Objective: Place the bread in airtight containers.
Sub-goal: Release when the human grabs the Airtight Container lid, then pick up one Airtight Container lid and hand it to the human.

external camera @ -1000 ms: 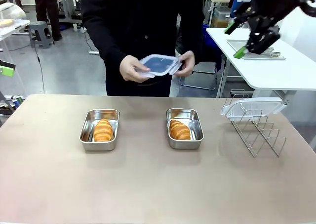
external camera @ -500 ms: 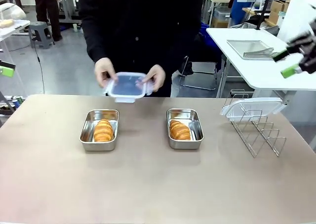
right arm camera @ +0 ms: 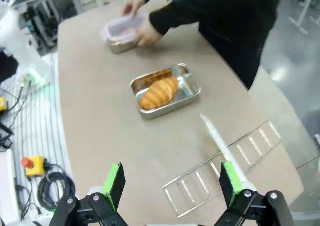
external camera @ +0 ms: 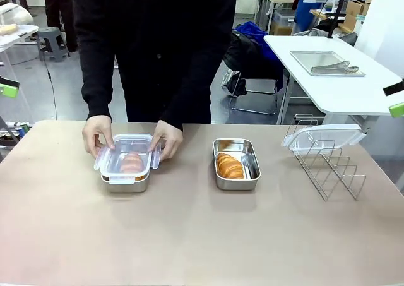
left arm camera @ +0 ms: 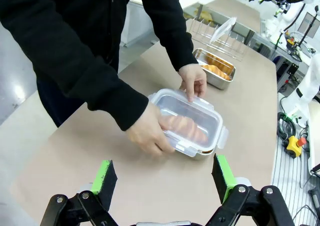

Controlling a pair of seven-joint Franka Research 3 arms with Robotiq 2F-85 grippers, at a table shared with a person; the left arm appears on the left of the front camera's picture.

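Two steel containers sit on the table. The left container (external camera: 126, 180) holds a croissant (external camera: 130, 162) under a clear lid (external camera: 128, 151) that the person's hands press down on it. The right container (external camera: 237, 166) stands uncovered with its croissant (external camera: 229, 166) inside. My left gripper (left arm camera: 164, 178) hangs open and empty, well short of the lidded container (left arm camera: 200, 117). My right gripper (right arm camera: 172, 183) is open and empty too, high up and well to the right of the uncovered container (right arm camera: 187, 92). Its fingers (external camera: 396, 108) show at the right edge of the front view.
A wire rack (external camera: 331, 167) stands at the table's right end with a second clear lid (external camera: 323, 136) standing on edge in it. The person stands at the far edge behind the left container. A white side table (external camera: 341, 87) carries a metal tray.
The person brought the clear lid down from chest height and to the left, onto the left container. My right gripper swung away to the right edge of the front view.
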